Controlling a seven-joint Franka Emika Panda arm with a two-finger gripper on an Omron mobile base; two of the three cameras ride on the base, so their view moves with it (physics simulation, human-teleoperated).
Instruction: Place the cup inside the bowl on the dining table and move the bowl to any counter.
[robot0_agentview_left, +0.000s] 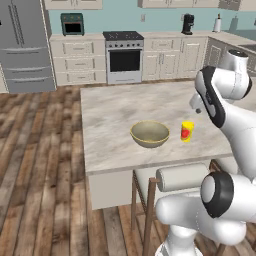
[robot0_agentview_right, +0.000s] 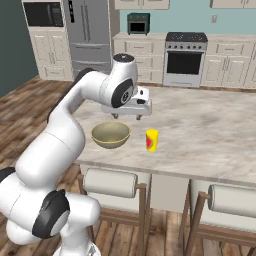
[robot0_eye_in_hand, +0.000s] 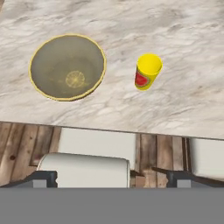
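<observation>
Nothing done yet: the small yellow cup with the red patch on its side (robot0_eye_in_hand: 148, 71) stands on its own on the large beige marble-look dining table (robot0_agentview_left: 115, 107), not in the bowl, and the bowl hasn't left the table. Both steps remain, cup into bowl, then bowl over to the beige countertop on cream panelled cabinets along the teal wall (robot0_agentview_left: 165, 36). Left to right in the hand view: the wide round olive-tan bowl with the paler yellowish rim (robot0_eye_in_hand: 68, 67) sits at about 10 o'clock from frame centre, the cup at about 2 o'clock, near each other but apart, with bare marble between them. From the bowl, the cup lies at 3 o'clock; both are close to the table's near edge, above the pale-cushioned wooden stools (robot0_eye_in_hand: 85, 168). The two-finger gripper (robot0_agentview_right: 126, 115) hangs high up in front of the bowl and cup, on the stool side, touching neither; its fingers stand spread about as wide as they go and hold nothing. Cup orientation: upright, long axis vertical, mouth up, red patch facing the near table edge. Bowl is upright too, mouth up, nothing inside but a pale mark on the bottom. My read: next is a descent onto the cup for a grasp across its body.
</observation>
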